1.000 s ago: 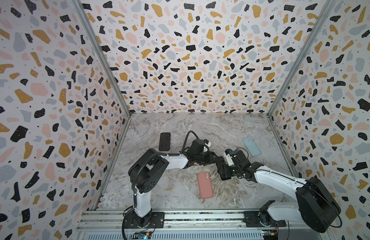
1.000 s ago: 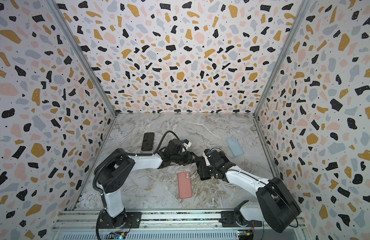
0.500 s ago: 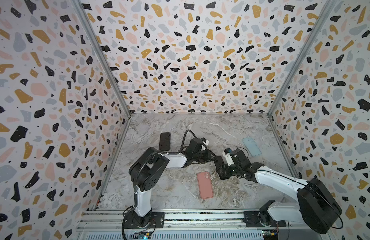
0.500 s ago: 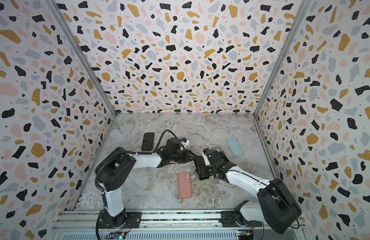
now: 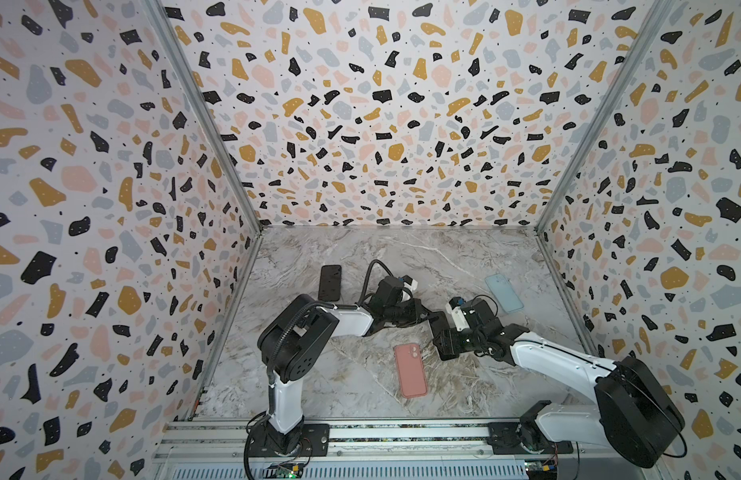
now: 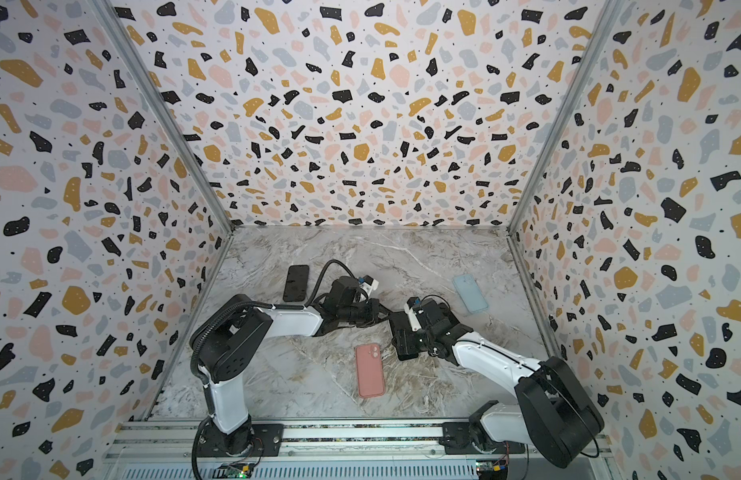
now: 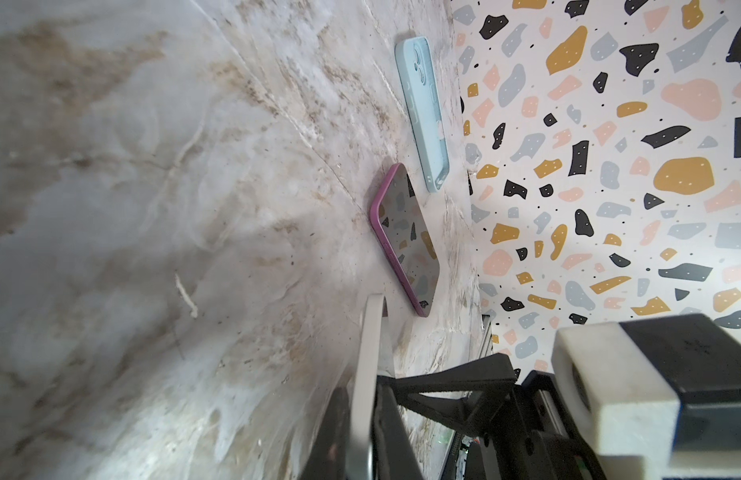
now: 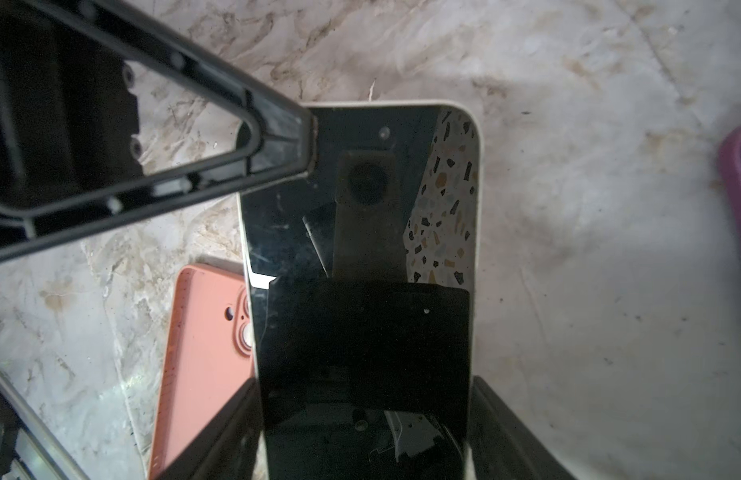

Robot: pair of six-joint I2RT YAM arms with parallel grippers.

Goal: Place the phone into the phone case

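Both left claw (image 8: 308,145) and right claw (image 8: 364,415) are clamping the white-rimmed black-glass phone (image 8: 360,216) you are seeing clearly only in wrist views.

- No text, brand, number or sign can be read in any view.
- The phone (image 8: 443,187) has a dark screen that shows only reflections, no lettering.
- The pink case (image 8: 202,353), just beside the phone, has a plain back.
- The light blue case (image 7: 423,108), well apart from the phone, carries one pale mark, too blurred to read.
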